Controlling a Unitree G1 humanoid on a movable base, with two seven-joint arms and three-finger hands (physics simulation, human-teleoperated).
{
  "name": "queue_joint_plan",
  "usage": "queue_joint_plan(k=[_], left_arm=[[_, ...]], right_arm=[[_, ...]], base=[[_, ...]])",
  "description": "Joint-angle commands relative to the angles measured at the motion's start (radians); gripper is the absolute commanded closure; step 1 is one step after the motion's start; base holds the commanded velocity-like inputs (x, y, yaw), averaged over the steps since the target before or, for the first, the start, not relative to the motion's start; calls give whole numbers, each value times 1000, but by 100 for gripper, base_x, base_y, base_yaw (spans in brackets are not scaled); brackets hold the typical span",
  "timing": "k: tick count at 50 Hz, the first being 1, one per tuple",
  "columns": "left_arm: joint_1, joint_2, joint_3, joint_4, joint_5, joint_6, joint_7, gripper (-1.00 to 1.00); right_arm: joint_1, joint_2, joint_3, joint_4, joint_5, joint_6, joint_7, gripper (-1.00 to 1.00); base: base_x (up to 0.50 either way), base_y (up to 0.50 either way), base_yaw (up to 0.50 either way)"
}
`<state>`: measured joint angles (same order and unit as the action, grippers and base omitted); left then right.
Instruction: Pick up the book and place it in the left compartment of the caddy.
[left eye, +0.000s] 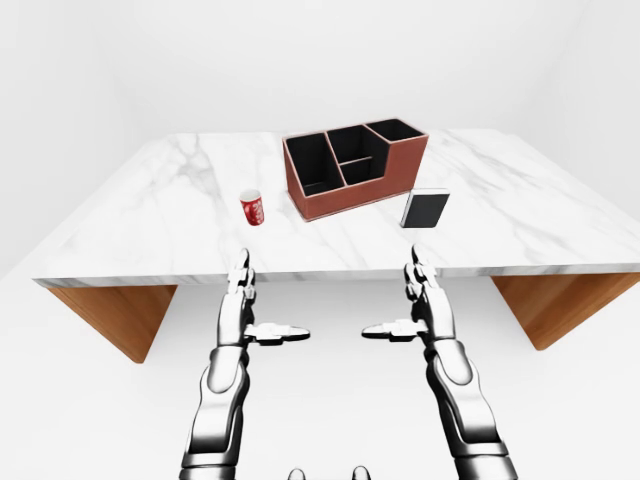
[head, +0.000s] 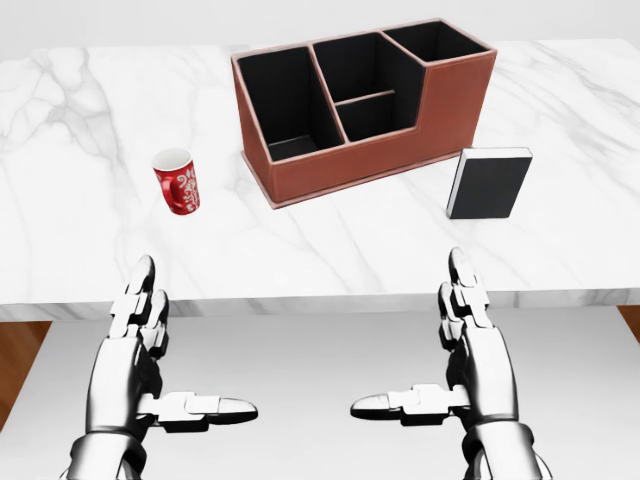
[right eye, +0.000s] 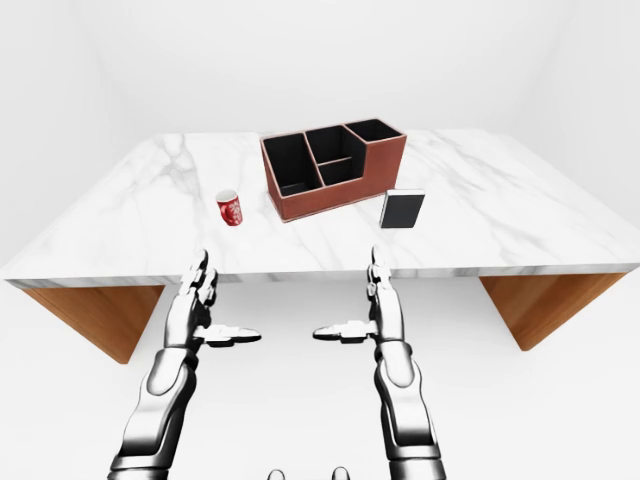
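Note:
A black book (head: 488, 183) with a white page edge stands upright on the marble table (head: 300, 245), just right of the caddy. The brown caddy (head: 360, 105) has black compartments; its large left one (head: 285, 105) holds nothing. My left hand (head: 150, 345) and right hand (head: 455, 335) hover below the table's near edge in the head view, both open with fingers straight and thumbs pointing inward. Neither touches anything. The right hand is well below the book.
A red cup (head: 177, 181) with a white pattern stands on the table left of the caddy. Wooden table supports (left eye: 110, 315) show under both ends. White floor and walls surround the table.

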<state>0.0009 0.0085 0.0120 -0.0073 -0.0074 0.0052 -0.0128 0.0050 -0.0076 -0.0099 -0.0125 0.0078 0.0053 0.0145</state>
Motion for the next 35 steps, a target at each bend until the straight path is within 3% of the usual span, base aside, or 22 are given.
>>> queue_joint_plan(k=[1,5,15,20,22,31,35], left_arm=[[3,10,17,-33,-6,24,-29,-100],[-12,11,19,3,1,4,-31,-100],[3,11,22,-9,0,-7,-36,-100],[7,11,22,-14,1,-9,-36,-100],[7,11,23,-18,0,-5,-37,-100],[-3,16,31,-20,-10,15,-44,-100],[10,20,36,-84,-22,54,-63,-100]], right_arm=[[2,-7,-9,-56,1,34,26,-100],[-19,-2,-4,-28,-1,23,29,-100],[-23,0,7,-10,-1,13,39,-100],[-29,-3,-3,-9,11,28,42,-100],[-26,-5,-8,-12,7,10,36,-100],[-33,-8,2,-15,-38,27,26,-100],[-15,-10,6,-75,-64,47,23,-100]], base=[[0,0,0],[0,0,0],[0,0,0],[-1,-25,0],[-2,-50,0],[0,-5,0],[0,0,0]])
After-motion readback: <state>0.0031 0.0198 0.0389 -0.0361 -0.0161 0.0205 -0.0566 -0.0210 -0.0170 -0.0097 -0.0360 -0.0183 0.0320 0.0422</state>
